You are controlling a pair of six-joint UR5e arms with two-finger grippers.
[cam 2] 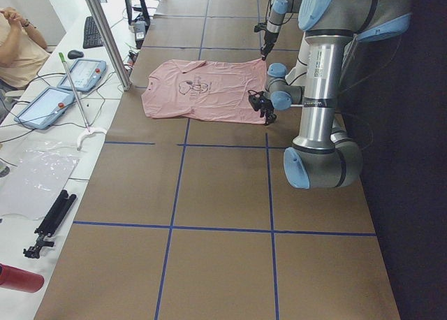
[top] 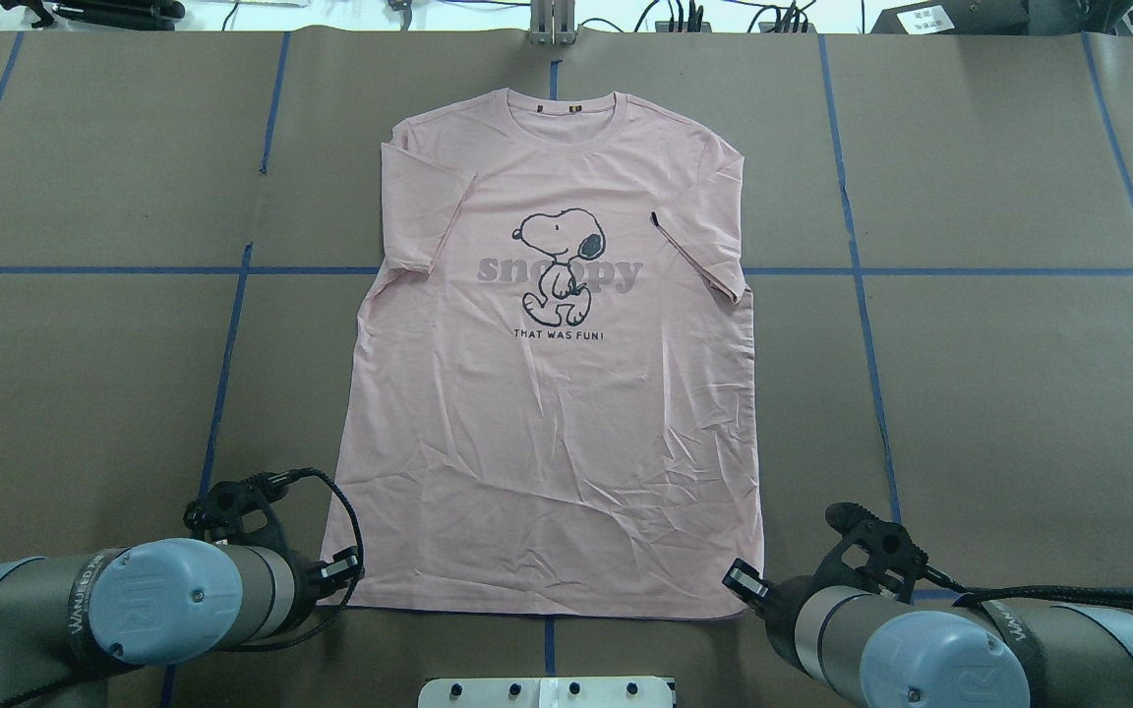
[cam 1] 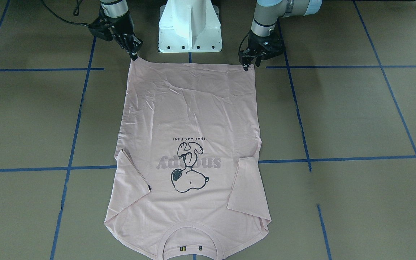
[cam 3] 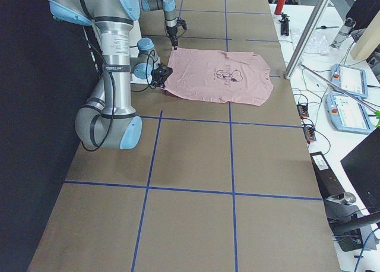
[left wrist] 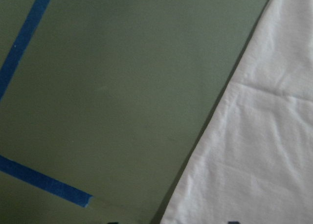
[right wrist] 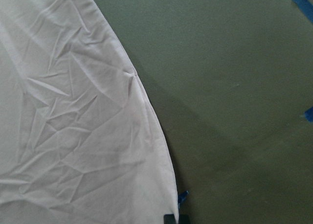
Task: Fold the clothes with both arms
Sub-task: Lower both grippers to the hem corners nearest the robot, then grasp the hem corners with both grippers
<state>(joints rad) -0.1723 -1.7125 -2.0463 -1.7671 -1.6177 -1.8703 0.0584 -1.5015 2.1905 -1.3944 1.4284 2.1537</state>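
overhead exterior: t-shirt (top: 547, 423) hem btwn pincers (top: 345, 568) (top: 739, 577)

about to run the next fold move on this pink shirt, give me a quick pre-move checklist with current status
1. T-shirt lying flat, print up: ok.
2. Sleeves folded in over the body: ok.
3. Left end effector at its hem corner: ok.
4. Right end effector at the other hem corner: ok.
5. Both corners actually pinched: not yet, left still open.
6. Fabric smooth: not ok, creases across the lower half.
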